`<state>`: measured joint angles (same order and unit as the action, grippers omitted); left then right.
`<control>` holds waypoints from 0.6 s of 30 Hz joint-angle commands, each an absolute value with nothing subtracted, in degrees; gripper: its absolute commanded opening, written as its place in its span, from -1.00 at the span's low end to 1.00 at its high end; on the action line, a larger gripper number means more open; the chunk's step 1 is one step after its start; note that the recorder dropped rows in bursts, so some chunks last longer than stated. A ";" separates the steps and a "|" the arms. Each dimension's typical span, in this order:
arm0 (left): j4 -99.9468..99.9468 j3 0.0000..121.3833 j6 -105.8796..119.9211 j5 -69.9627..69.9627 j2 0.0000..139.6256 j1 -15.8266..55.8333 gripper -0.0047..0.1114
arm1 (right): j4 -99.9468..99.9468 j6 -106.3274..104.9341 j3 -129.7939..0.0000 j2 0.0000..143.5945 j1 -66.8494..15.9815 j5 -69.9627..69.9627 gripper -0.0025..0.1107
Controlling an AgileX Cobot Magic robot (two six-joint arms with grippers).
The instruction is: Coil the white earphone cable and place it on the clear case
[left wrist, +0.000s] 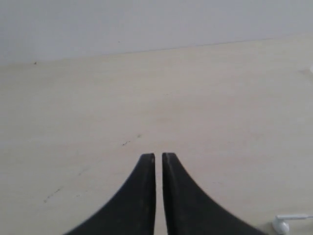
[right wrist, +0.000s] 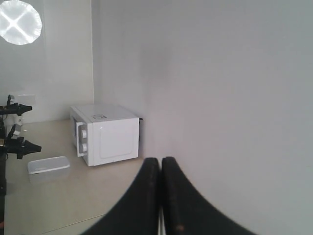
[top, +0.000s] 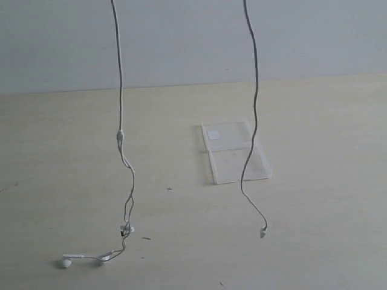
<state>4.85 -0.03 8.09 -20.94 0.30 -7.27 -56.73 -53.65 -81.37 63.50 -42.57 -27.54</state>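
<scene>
— Where is the white earphone cable [top: 120,138]?
— Hanging in two near-vertical strands that run out the top of the exterior view. The earbuds [top: 65,262] are on the desk [top: 326,229] at left, and the right strand crosses the clear case [top: 233,166].
— The pincers?
— Both clenched: left pincer [left wrist: 158,157] tilted down at the desk, right pincer [right wrist: 160,160] level toward a wall (no wire visible between either's jaws). The right arm seems nearer the case.
</scene>
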 commanded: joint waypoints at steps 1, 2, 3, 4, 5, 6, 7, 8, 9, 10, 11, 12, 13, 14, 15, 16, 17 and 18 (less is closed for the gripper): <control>5.22 0.00 11.43 -12.65 0.00 -7.35 -0.78 | -56.56 -52.42 -81.91 63.32 -42.62 -27.73 -0.96; 6.72 0.00 11.34 -7.87 0.00 -7.35 -0.78 | -56.56 -52.42 -81.91 63.32 -42.62 -27.73 -0.96; 10.31 0.00 9.59 -4.47 0.00 -7.35 -0.78 | -56.56 -52.42 -81.91 63.32 -42.62 -27.73 -0.96; 15.42 0.00 6.60 -1.77 0.00 -7.35 -0.78 | -56.56 -52.42 -81.91 63.32 -42.62 -27.73 -0.96; 17.22 0.00 5.79 -0.50 0.00 -7.35 -0.78 | -56.56 -52.42 -81.91 63.32 -42.62 -27.73 -0.96; 20.31 0.00 4.25 1.21 0.00 -7.35 -0.78 | -56.56 -52.42 -81.91 63.32 -42.62 -27.73 -0.96; 22.49 0.00 2.98 2.48 0.00 -7.35 -0.78 | -56.56 -52.29 -81.91 63.32 -42.62 -27.73 -0.96; 24.35 0.00 2.13 3.57 0.00 -7.35 -0.78 | -56.56 -52.20 -81.91 63.32 -42.62 -27.73 -0.96; 25.65 0.00 2.12 5.18 0.00 -7.35 -0.78 | -56.56 -51.99 -81.91 63.32 -42.62 -27.73 -0.96; 25.65 0.00 2.12 6.33 0.00 -7.35 -0.78 | -56.56 -51.86 -81.91 63.32 -42.62 -27.73 -0.96; 25.65 0.00 2.12 8.16 0.00 -7.35 -0.78 | -56.56 -51.86 -81.91 63.32 -42.62 -27.73 -0.96; 25.65 0.00 2.12 10.35 0.00 -7.35 -0.78 | -56.56 -51.86 -81.91 63.32 -42.62 -27.73 -0.96; 25.77 0.00 2.12 13.00 0.00 -7.35 -0.78 | -56.56 -51.86 -81.91 63.32 -42.62 -27.73 -0.96; 25.93 0.00 -0.46 15.03 0.00 -7.35 -0.78 | -56.56 -51.86 -81.91 63.32 -42.62 -27.73 -0.96; 26.43 0.00 -5.83 15.41 0.00 -7.35 -0.78 | -56.56 -51.85 -82.03 63.32 -42.62 -27.73 -0.96; 26.69 0.51 -11.81 15.15 0.00 -7.35 -0.78 | -56.56 -51.85 -82.15 63.32 -42.62 -27.73 -0.96; 26.22 1.44 -15.46 14.63 0.00 -7.35 -0.78 | -56.56 -51.85 -82.26 63.32 -42.62 -27.73 -0.96; 24.59 2.56 -18.44 13.42 0.00 -7.35 -0.78 | -56.56 -51.85 -82.56 63.32 -42.62 -27.73 -0.96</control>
